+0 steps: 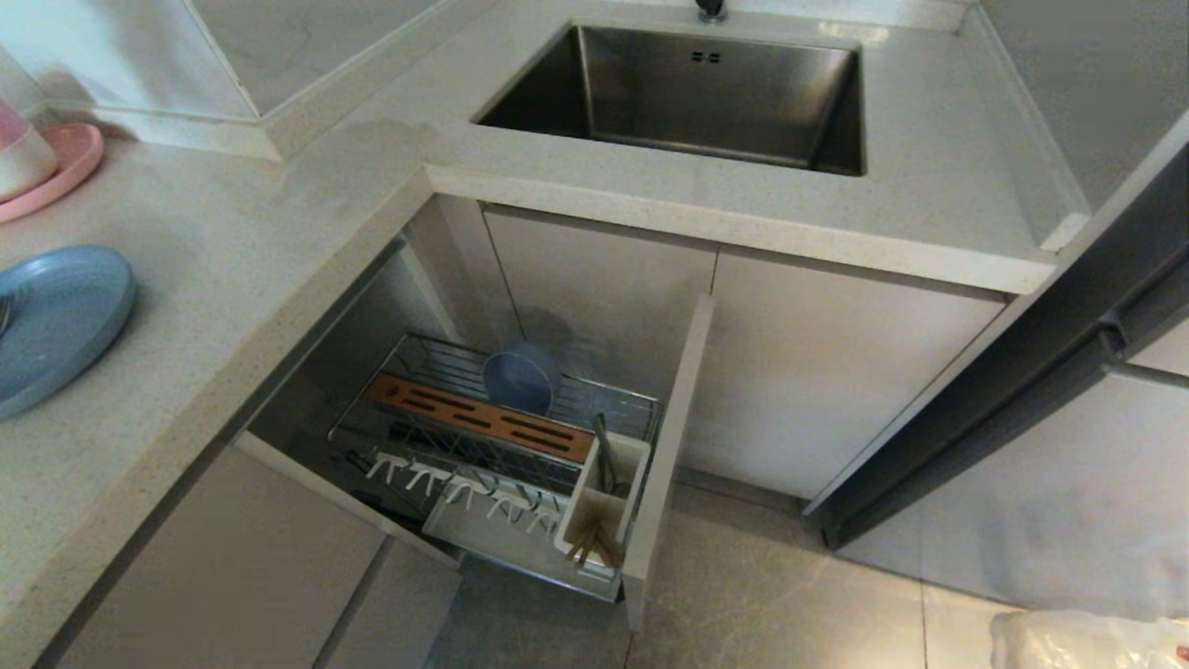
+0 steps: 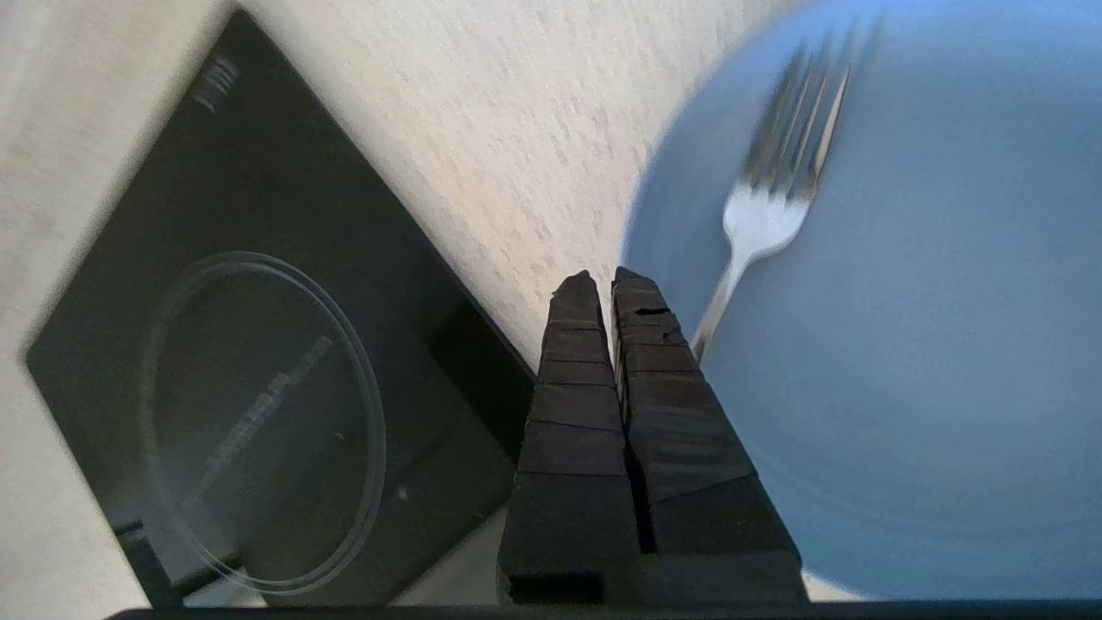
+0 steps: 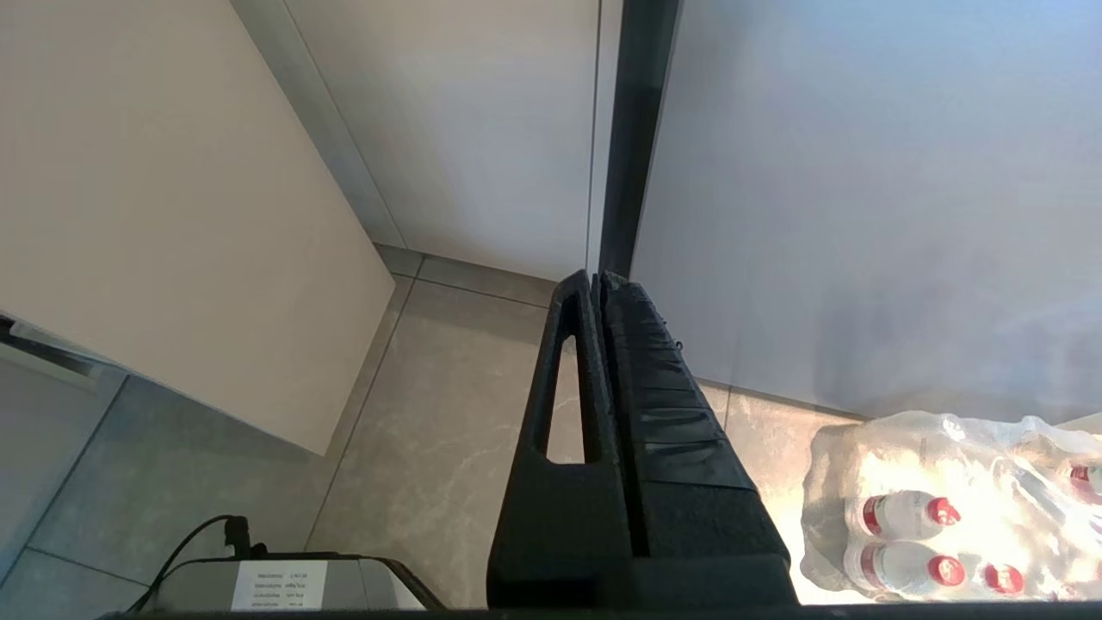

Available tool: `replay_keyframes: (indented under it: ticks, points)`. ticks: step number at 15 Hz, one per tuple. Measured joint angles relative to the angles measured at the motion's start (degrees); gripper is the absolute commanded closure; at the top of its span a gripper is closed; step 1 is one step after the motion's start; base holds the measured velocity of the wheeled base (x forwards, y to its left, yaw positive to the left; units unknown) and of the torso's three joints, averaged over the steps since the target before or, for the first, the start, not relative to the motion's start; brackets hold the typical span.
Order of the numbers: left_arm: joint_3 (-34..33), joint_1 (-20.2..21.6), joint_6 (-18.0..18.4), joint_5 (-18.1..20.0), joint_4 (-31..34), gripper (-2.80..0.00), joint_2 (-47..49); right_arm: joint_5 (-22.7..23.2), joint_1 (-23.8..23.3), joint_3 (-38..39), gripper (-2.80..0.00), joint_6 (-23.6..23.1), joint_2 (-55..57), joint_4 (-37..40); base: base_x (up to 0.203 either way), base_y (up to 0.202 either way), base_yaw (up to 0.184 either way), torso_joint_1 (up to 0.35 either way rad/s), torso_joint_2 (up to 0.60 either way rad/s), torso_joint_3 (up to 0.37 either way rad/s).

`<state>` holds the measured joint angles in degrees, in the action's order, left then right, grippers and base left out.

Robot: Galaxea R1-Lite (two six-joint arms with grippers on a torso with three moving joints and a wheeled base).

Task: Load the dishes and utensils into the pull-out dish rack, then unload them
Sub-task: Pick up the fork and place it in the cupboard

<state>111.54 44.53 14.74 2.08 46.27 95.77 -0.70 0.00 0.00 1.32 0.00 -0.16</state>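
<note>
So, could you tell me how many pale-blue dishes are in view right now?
2: a small bowl standing in the pull-out dish rack, and a plate on the countertop at the robot's left, with a fork lying on it.

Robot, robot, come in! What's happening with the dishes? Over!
Left hand shut, empty, above the counter by the blue plate with the fork. Right hand shut, parked. Blue bowl and chopsticks in the rack. Nothing blocking.

Speckled pale surface [image 1: 232, 269] around a sink [image 1: 687, 93], blue plate [image 1: 56, 321] at its left edge, fork [image 2: 775, 198] on the plate, pink plate [image 1: 56, 167] behind, black, perhaps induction, hob [image 2: 258, 387] alongside.
</note>
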Motion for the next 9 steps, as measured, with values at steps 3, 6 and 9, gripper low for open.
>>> replay_keyframes:
  ticks: [3,6,9]
  points:
    - [-0.01,-1.43,0.06,0.18,2.52,0.00,0.59,0.00,0.00,0.00,0.00,0.00,0.00,0.00,0.000,0.000,0.000,0.000,0.00,0.000]
    - [-0.02,-1.81,0.08,0.09,5.06,-2.80,0.02,-0.01,0.00,0.00,0.00,0.00,0.00,0.00,0.000,0.000,0.000,0.000,0.00,0.000]
    - [0.00,-1.90,0.03,0.11,5.88,-2.80,-0.62,0.02,0.00,0.00,0.00,0.00,0.00,0.00,0.000,0.000,0.000,0.000,0.00,0.000]
